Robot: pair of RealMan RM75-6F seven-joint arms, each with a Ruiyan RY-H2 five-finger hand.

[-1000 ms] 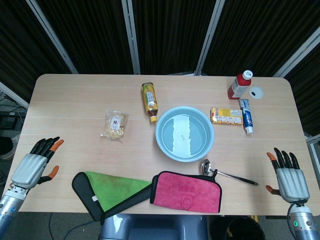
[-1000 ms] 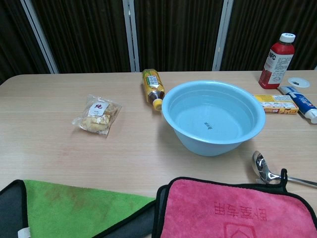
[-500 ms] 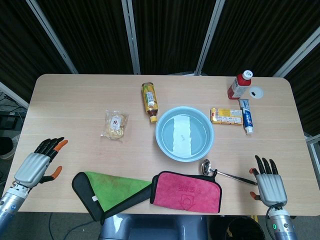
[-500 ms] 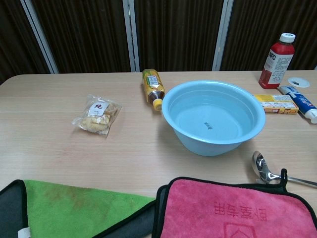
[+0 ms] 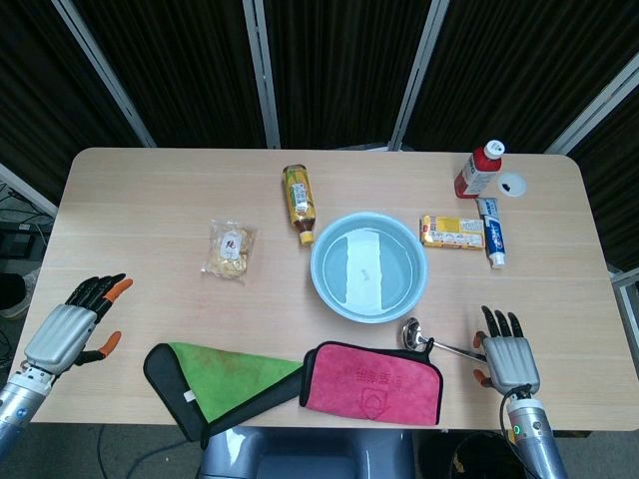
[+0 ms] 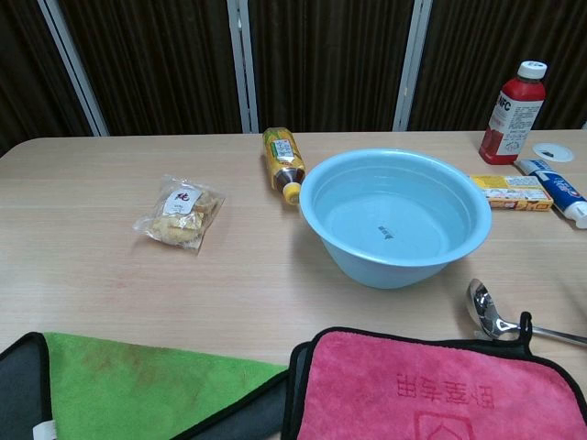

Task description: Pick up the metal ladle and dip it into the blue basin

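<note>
The metal ladle [image 5: 431,341] lies flat on the table, its bowl [image 6: 483,306] near the front rim of the blue basin [image 5: 368,267] and its handle running right. My right hand [image 5: 506,358] is down on the table at the far end of that handle with fingers spread, holding nothing. The basin [image 6: 396,216] stands mid-table with water in it. Far off at the table's left front edge, my left hand [image 5: 72,331] is open and empty. Neither hand shows in the chest view.
A pink cloth [image 5: 371,381] lies just left of the ladle, touching its bowl end. A green cloth [image 5: 220,374], snack bag [image 5: 229,250], lying bottle [image 5: 299,203], red bottle [image 5: 480,170], yellow box [image 5: 451,232] and toothpaste tube [image 5: 491,231] sit around.
My right hand has moved left and inward from the table's right edge to the end of the ladle's handle. The left hand has barely shifted.
</note>
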